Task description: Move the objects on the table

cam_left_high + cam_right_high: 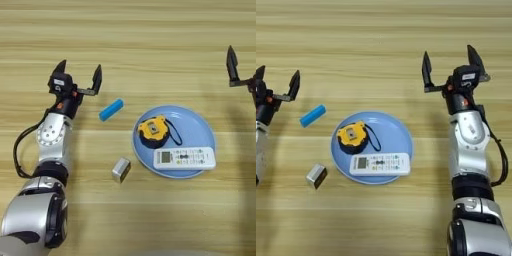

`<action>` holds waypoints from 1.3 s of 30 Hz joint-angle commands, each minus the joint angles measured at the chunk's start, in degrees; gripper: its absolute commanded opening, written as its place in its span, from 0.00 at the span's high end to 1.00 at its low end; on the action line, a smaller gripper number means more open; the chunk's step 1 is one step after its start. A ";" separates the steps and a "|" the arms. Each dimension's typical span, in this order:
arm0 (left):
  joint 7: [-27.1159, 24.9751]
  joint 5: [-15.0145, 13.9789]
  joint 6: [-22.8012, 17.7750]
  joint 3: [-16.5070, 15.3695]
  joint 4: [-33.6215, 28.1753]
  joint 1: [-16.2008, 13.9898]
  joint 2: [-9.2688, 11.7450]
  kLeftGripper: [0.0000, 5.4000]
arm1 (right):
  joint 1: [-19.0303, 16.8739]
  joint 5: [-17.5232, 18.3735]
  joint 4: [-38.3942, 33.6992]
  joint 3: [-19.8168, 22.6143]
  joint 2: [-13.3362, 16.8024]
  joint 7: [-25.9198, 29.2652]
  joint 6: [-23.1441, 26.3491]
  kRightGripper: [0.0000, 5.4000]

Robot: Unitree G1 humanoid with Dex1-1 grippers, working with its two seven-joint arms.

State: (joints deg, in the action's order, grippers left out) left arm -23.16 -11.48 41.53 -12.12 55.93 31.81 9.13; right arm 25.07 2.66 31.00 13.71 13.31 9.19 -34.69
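1. Blue bar [111,110] lay flat on bare table [128,45], diagonal, left of plate and just right of left gripper; touching nothing else.
2. Metal block [121,169] sat nearer than bar, just off plate's near-left rim, apart from it.
3. Handling, as a guess: bar prob. light, stiff, smooth plastic w/ rounded edges, so could slip or roll; best pinched across its short width at mid-length, fingers turned to match its diagonal. Block prob. denser for its size, rigid, flat-sided, maybe slick; best taken across two opposite flat faces.
4. Left gripper [80,75] hovered just far-left of bar, fingers spread wide, nothing between them, not touching bar.
5. Right gripper [452,64] hung far-right of plate, well apart from both objects, fingers likewise spread and empty.
6. Light-blue plate [200,125] held yellow-black tape measure [152,130] on its left part and white remote [184,158] along its near edge; remote's right end jutted out over rim.
7. Hard to read: height of either gripper above table couldn't be told from top-down views. Right gripper cut off in left eye view, left gripper partly cut in right eye view. Block's material and underside not clear; remote's markings too small to read.
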 commanded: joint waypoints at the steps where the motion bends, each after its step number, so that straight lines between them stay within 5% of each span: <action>1: -0.07 0.21 0.45 0.03 0.52 0.81 -0.07 0.00 | 1.97 -4.10 4.65 -0.10 0.67 -6.19 -2.86 0.00; 7: -0.09 0.22 0.52 0.09 0.31 0.63 -0.13 0.00 | 2.83 -4.50 10.22 -0.56 0.47 -8.99 -5.23 0.00; 19: -0.13 0.18 0.65 0.04 0.21 0.43 -0.09 0.00 | 3.78 7.17 17.95 0.89 -0.44 3.36 -5.76 0.00; 33: -0.14 0.20 0.33 0.28 -1.21 -0.02 -0.17 0.00 | 1.26 9.18 18.11 1.39 -1.23 4.86 -5.97 0.00; 39: -4.06 -0.64 -4.80 3.65 -11.20 -4.99 -1.49 0.00 | 0.36 9.46 16.51 1.27 -1.81 5.01 -5.25 0.00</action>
State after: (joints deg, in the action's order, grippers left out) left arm -24.84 -11.76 39.85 -10.55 49.19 29.59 8.15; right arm 26.10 11.44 48.46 14.88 12.08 14.13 -40.75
